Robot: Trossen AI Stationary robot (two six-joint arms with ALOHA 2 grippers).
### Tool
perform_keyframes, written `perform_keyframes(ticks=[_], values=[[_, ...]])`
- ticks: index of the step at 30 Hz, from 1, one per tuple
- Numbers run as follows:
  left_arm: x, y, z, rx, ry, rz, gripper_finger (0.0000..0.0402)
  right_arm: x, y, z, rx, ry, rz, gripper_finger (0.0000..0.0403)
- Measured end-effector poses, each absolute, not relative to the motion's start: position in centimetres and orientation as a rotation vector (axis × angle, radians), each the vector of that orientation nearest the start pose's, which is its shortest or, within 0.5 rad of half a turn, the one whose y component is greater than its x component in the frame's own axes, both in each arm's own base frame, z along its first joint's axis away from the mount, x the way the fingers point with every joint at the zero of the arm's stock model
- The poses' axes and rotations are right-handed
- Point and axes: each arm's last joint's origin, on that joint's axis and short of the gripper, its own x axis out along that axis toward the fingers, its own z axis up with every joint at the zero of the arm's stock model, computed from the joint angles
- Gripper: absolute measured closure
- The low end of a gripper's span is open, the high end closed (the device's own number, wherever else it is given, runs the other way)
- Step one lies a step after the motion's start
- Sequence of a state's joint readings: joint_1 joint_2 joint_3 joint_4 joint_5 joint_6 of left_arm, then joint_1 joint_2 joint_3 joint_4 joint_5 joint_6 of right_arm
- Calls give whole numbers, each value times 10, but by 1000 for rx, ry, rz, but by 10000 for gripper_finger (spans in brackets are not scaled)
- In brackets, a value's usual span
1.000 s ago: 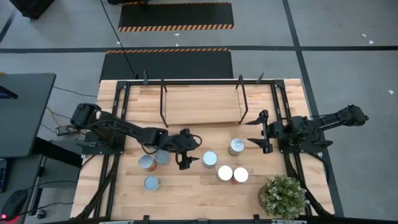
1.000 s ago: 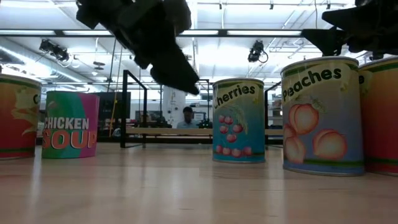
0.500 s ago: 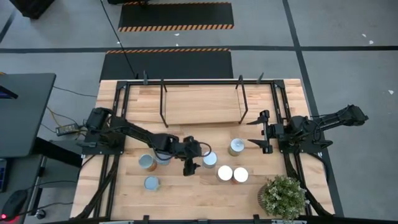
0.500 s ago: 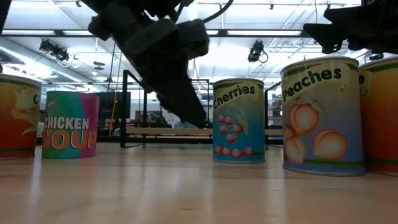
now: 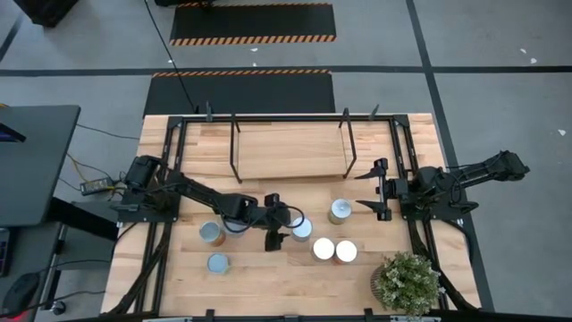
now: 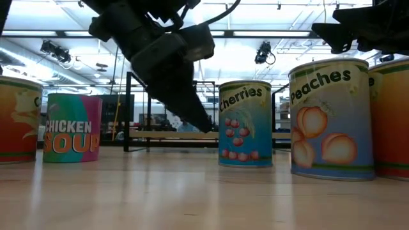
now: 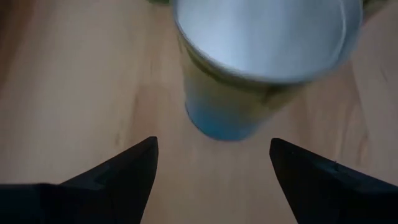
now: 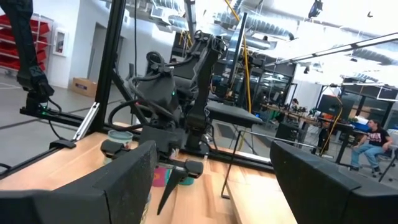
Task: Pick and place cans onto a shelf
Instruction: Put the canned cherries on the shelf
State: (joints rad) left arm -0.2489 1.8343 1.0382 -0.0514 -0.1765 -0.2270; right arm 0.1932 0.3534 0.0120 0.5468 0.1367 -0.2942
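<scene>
We see the left end effector (image 5: 279, 231) low over the middle of the counter (image 5: 268, 277), its two dark fingers (image 7: 127, 171) spread wide with nothing between them. It points at the cherries can (image 5: 301, 229), which sits just beside its tips; in the left wrist view that can (image 7: 261, 68) stands upright just ahead of the open fingers, its round silver top tilted toward the camera and its blue wall below. In the low view the same end effector (image 6: 192, 115) hangs down at a slant just left of the cherries can (image 6: 245, 124), close to it, though we cannot tell whether they touch.

Under and just in front of the left arm, two more cans (image 5: 212, 233) stand close together, and another (image 5: 218, 263) sits nearer the front edge. To the right of the cherries can, a pair of white-topped cans (image 5: 334, 250) stand side by side, touching or nearly so, and a single can (image 5: 340, 211) stands farther back, toward the right arm. The low view shows a chicken soup can (image 6: 71, 128) and a peaches can (image 6: 331, 118).

The shelf (image 5: 290, 150) stands at the back of the counter, its light-wood board bare on top.

The right end effector (image 5: 375, 190) waits at the right side of the counter, fingers apart and holding nothing. A potted plant (image 5: 407, 282) sits at the front right corner.
</scene>
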Motion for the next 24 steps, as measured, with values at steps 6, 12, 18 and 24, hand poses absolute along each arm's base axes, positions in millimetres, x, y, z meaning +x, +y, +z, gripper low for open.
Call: perform_keyframes(ticks=[6,12,18,24], values=[[356,-85,153,-82,837,42,85,116,19,189,-256,-212,26,80],[356,-85,153,-103,830,66,85,116,19,189,-256,-212,26,80],[357,-85,154,-104,817,69,74,116,19,189,-256,-212,26,80],[358,-86,155,-100,801,78,10,116,19,189,-254,-212,27,80]])
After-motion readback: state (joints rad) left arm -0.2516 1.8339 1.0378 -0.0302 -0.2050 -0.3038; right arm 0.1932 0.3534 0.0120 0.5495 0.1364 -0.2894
